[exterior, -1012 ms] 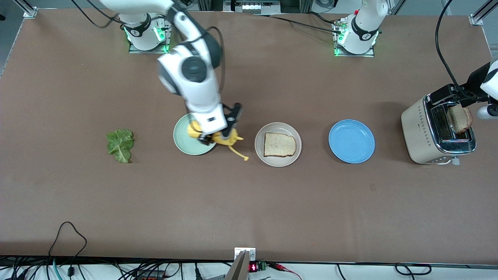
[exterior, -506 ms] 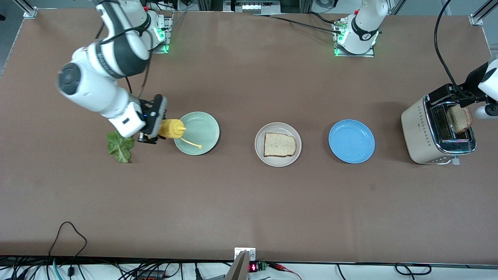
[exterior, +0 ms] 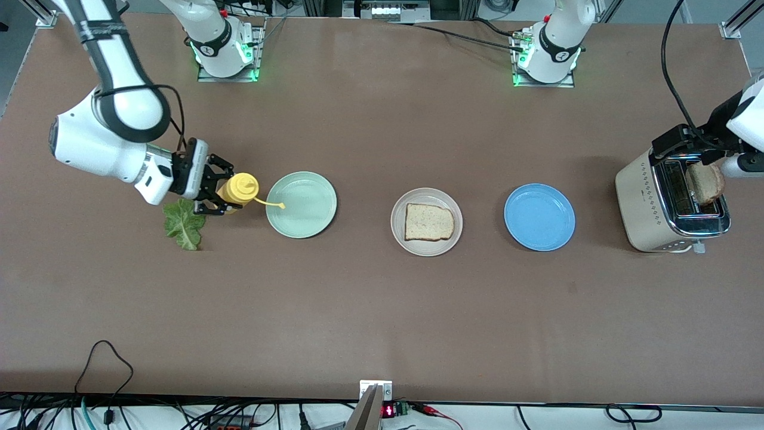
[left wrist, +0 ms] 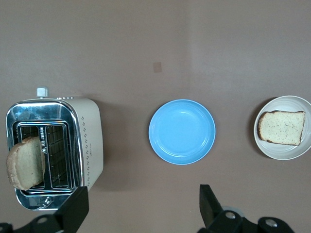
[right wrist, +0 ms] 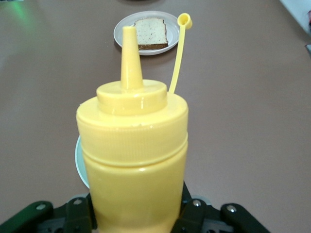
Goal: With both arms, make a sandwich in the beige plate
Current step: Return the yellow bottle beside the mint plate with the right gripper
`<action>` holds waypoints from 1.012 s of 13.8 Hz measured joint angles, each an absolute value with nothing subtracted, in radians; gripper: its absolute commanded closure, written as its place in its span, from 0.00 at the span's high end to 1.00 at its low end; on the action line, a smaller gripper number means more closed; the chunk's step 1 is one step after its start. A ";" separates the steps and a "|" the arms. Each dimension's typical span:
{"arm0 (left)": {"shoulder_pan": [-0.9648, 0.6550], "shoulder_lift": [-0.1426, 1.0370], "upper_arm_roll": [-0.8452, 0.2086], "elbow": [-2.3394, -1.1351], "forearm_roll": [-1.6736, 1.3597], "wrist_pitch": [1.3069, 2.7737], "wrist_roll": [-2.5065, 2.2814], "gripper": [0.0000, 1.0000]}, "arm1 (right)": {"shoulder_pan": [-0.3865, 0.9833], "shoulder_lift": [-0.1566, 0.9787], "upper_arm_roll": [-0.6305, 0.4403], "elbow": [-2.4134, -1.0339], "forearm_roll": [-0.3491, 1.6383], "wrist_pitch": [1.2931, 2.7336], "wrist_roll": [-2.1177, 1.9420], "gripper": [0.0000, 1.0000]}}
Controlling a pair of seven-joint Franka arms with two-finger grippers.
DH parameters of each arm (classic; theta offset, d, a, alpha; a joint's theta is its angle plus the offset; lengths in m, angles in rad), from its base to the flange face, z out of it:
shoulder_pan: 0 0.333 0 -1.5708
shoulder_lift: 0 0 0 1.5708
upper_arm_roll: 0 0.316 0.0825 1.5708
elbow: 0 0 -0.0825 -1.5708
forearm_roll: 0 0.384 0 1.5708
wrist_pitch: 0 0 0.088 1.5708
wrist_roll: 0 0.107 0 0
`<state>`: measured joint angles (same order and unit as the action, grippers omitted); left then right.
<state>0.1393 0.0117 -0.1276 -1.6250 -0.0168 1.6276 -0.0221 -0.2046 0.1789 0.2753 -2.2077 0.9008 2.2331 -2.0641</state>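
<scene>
The beige plate sits mid-table with one bread slice on it. A second slice stands in the toaster at the left arm's end. The lettuce leaf lies on the table at the right arm's end. My right gripper is shut on a yellow mustard bottle, held tilted between the lettuce and the mint-green plate. The bottle fills the right wrist view. My left gripper hovers over the toaster, open and empty.
A blue plate lies between the beige plate and the toaster. The bottle's loose cap hangs on its strap over the mint-green plate. The left wrist view shows the toaster, blue plate and beige plate.
My right arm has swung the mustard bottle from over the mint-green plate's edge toward the right arm's end of the table, to beside the lettuce. The left arm has barely moved.
</scene>
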 measured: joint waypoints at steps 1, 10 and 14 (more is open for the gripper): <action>0.139 0.010 -0.130 -1.625 -0.017 1.628 -0.022 1.00 | -0.235 0.187 0.275 -2.223 0.953 2.199 -2.138 0.00; 0.140 0.007 -0.132 -1.625 -0.017 1.628 -0.022 1.00 | -0.415 0.405 0.273 -2.249 1.118 2.018 -2.519 0.00; 0.140 0.007 -0.132 -1.625 -0.017 1.630 -0.022 1.00 | -0.430 0.452 0.274 -2.237 1.133 1.984 -2.536 0.20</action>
<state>0.1401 0.0069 -0.1316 -1.6254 -0.0168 1.6302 -0.0221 -0.4303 0.4521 0.2743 -2.2366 1.1327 1.9844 -2.5359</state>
